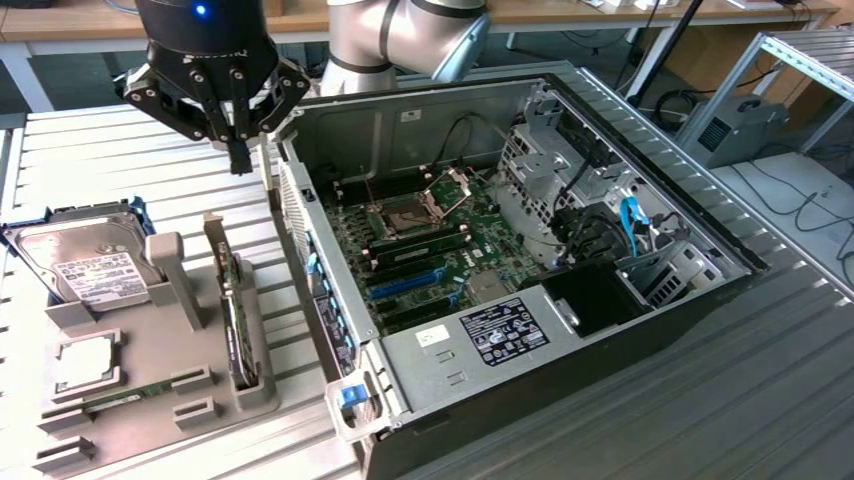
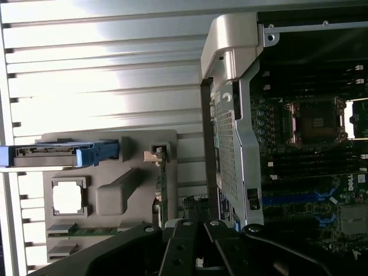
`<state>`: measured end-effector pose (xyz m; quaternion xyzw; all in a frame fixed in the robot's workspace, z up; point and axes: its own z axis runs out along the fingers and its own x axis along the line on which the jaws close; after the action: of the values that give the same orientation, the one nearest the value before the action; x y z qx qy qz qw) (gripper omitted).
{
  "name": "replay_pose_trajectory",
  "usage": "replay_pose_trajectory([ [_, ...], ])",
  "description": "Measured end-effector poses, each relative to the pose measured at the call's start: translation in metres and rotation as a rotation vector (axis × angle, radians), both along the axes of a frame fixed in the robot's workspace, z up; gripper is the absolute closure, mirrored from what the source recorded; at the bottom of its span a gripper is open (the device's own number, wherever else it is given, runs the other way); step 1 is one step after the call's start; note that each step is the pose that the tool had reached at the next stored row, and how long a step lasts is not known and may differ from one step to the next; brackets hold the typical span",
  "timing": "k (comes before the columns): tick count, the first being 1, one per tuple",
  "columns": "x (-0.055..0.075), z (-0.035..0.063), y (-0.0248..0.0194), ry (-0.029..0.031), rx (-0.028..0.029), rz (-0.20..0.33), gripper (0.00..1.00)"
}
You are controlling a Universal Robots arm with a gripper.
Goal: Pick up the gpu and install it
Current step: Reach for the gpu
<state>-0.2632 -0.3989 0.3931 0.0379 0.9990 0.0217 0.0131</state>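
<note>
While the gripper (image 1: 239, 150) hangs with its fingers pressed together on nothing above the ribbed metal table (image 1: 120, 150), the gpu (image 1: 236, 305) stands on edge in a slot of the grey holder (image 1: 147, 420), just beside the open computer case (image 1: 427, 385) on the exterior view's left. Hard drive (image 1: 87, 268), processor (image 1: 86, 362) and RAM stick (image 1: 127, 393) share the holder; far behind run wooden desks (image 1: 80, 20), and an aluminium frame (image 1: 814, 50) stands at the exterior view's right, with black cables (image 1: 801, 205) lying on the floor near it.
</note>
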Motion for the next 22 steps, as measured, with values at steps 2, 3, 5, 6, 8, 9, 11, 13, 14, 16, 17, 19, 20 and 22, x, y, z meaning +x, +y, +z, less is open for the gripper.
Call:
replay_pose_trajectory([
  [2, -0.0011, 0.0000, 0.0000, -0.0001, 0.0001, 0.000, 0.89],
  [3, -0.0012, -0.0001, 0.0000, -0.0001, 0.0001, 0.000, 0.89],
  [5, -0.0014, 0.0000, 0.0000, 0.0000, 0.0000, 0.000, 0.89],
  [6, -0.0014, 0.0000, 0.0000, 0.0000, 0.0000, 0.000, 0.89],
  [8, -0.0014, 0.0000, 0.0000, 0.0000, 0.0000, 0.000, 0.89],
  [9, -0.0015, 0.0000, 0.0000, -0.0001, 0.0000, 0.000, 0.89],
  [11, -0.0021, -0.0001, -0.0002, 0.0000, 0.0000, 0.000, 0.89],
  [13, -0.0030, -0.0001, -0.0007, 0.0000, 0.0000, 0.000, 0.89],
  [14, -0.0036, -0.0001, -0.0013, -0.0001, 0.0001, 0.000, 0.89],
  [16, -0.0043, -0.0002, -0.0028, 0.0000, 0.0001, 0.000, 0.89],
  [17, -0.0047, -0.0002, -0.0037, -0.0001, 0.0001, 0.000, 0.89],
  [19, -0.0055, -0.0002, -0.0058, 0.0000, 0.0000, 0.000, 0.89],
  [20, -0.0058, -0.0003, -0.0071, 0.0000, 0.0000, 0.000, 0.89],
  [22, -0.0065, -0.0003, -0.0091, 0.0000, 0.0000, 0.000, 0.89],
])
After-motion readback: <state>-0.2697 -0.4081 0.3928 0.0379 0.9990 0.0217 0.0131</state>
